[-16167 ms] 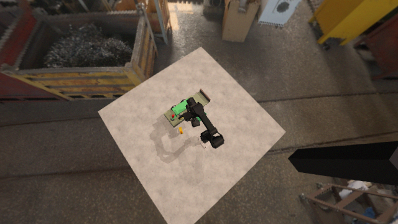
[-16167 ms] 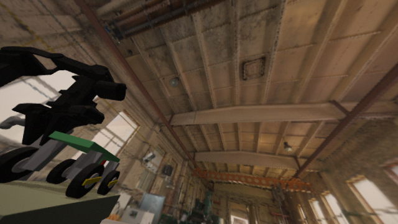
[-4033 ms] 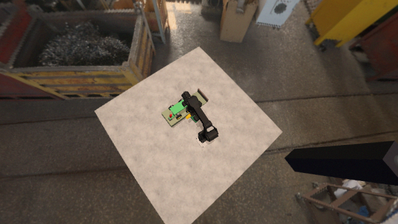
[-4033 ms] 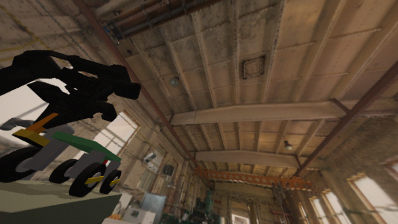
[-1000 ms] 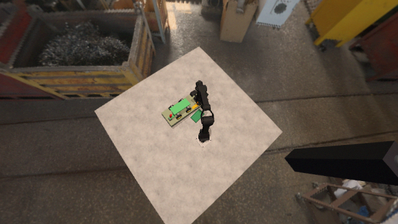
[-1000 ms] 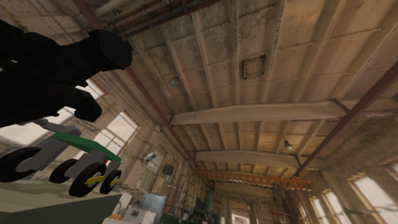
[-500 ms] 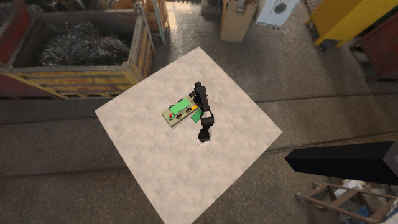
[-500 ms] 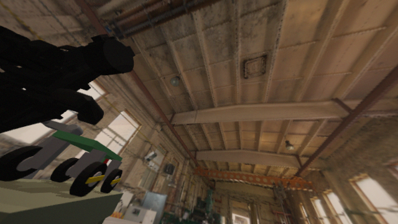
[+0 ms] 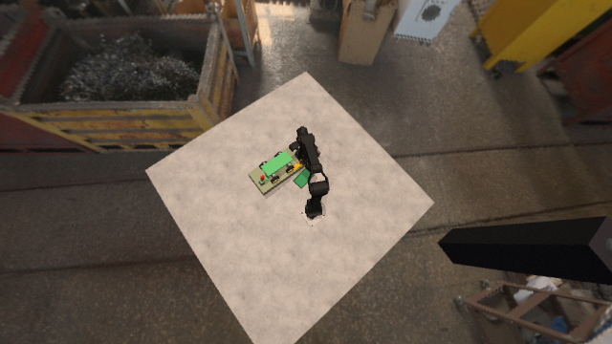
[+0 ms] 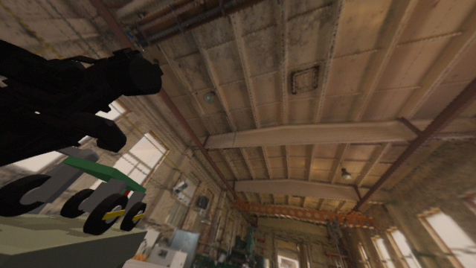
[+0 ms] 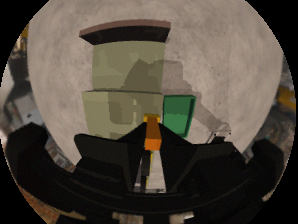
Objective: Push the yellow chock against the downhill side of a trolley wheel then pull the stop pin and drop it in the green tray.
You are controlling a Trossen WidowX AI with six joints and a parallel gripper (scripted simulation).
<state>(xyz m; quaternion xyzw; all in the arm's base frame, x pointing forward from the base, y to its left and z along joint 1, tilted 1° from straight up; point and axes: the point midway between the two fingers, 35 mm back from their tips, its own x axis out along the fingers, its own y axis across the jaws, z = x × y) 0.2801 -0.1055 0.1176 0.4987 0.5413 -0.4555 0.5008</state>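
The trolley with its green deck (image 9: 276,163) (image 10: 105,173) stands on the olive ramp (image 9: 266,189) (image 10: 78,250) (image 11: 97,107). The red-headed stop pin (image 9: 262,178) stands at the trolley's uphill end; a bit of its red head (image 10: 126,193) shows behind the deck. My gripper (image 11: 151,125) is shut on the chock's orange handle (image 11: 153,140). The chock (image 9: 297,166) is near the trolley's downhill wheel (image 9: 290,169); whether it is raised or touches the wheel I cannot tell. Its black base is hidden in the wrist view. The green tray (image 9: 301,179) (image 11: 177,116) lies beside the ramp.
The arm (image 9: 312,155) (image 10: 111,76) reaches from its base (image 9: 314,210) over the ramp's downhill end, close to the tray. The pale table top (image 9: 229,229) (image 11: 225,65) carries the ramp, tray and arm base.
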